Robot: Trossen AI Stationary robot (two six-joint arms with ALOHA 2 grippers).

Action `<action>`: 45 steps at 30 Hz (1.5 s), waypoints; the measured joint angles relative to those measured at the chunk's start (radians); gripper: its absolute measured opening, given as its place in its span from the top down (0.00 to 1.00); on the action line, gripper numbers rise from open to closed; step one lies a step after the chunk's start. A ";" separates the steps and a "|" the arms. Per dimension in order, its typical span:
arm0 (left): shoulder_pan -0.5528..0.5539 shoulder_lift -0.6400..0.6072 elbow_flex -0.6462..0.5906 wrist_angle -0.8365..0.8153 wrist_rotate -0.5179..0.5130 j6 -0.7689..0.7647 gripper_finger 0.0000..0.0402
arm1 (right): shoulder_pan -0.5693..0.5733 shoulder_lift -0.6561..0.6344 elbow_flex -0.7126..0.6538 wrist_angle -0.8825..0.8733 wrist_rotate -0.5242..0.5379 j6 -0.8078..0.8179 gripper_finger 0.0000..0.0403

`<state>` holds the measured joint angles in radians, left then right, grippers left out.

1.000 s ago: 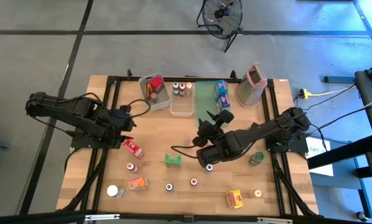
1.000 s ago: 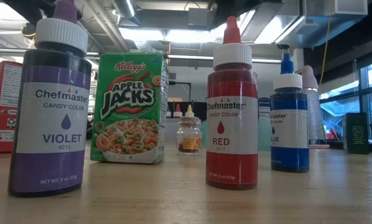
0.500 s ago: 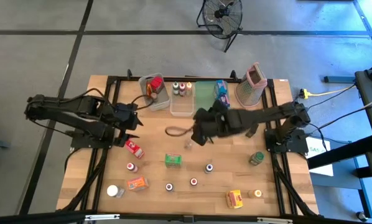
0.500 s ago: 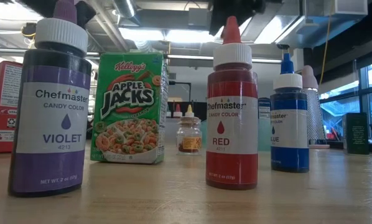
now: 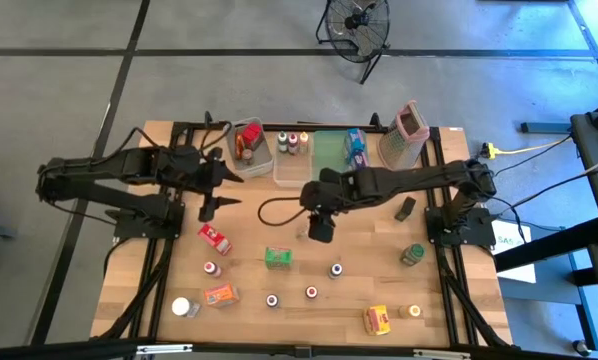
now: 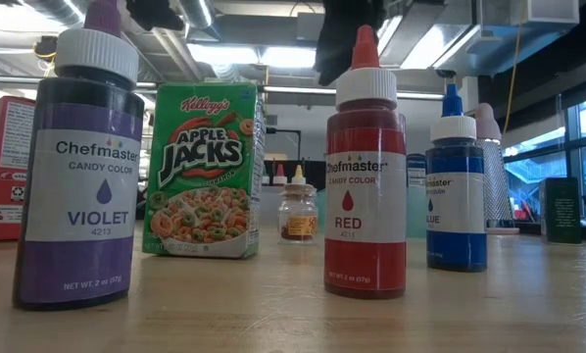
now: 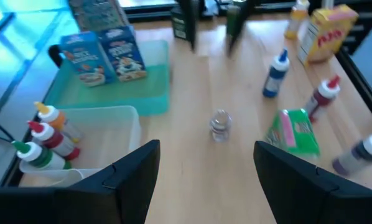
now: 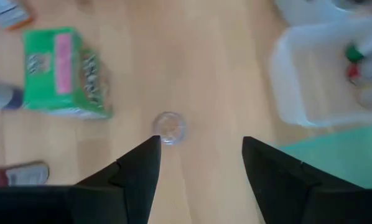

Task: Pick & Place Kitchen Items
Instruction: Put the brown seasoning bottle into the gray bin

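Note:
A small clear jar stands alone on the wooden table, also seen in the high view and the low view. My right gripper hovers open well above the small clear jar, pointing steeply down. A green cereal box stands nearer the front. My left gripper is open in the air over the table's left part, empty, facing the jar. Other bottles, boxes and packets are scattered over the near half.
At the far edge stand a clear bin with items, a clear bin with bottles, a green tray holding blue boxes, and a metal grater. A red box, a yellow box and a green jar lie around.
My right gripper has come down and moved a little left and toward the near edge, turning its wrist, and now hangs well above the small clear jar. My left gripper has swung toward the far edge and tipped up a little. No item has moved.

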<state>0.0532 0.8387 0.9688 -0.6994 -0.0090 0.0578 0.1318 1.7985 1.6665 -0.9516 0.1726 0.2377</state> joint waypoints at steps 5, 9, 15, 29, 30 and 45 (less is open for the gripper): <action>0.028 0.000 0.000 0.035 0.000 -0.016 0.36 | -0.001 0.000 -0.092 0.126 -0.112 -0.123 0.44; 0.030 0.000 0.000 0.040 0.000 -0.030 0.36 | -0.001 0.000 -0.159 0.211 -0.124 -0.165 0.44; 0.030 0.000 0.000 0.050 0.000 -0.045 0.36 | 0.000 0.000 -0.289 0.445 -0.063 -0.243 0.44; 0.026 0.001 0.000 0.053 0.001 -0.073 0.36 | 0.003 0.057 -0.390 0.593 -0.124 -0.220 0.44; 0.026 0.001 0.000 0.052 0.001 -0.075 0.36 | 0.003 0.067 -0.390 0.586 -0.124 -0.220 0.44; 0.026 0.001 0.000 0.053 0.002 -0.082 0.36 | 0.006 0.101 -0.389 0.548 -0.102 -0.129 0.44</action>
<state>0.0788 0.8394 0.9688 -0.6467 -0.0067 -0.0242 0.1375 1.8993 1.2773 -0.4039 0.0703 0.1092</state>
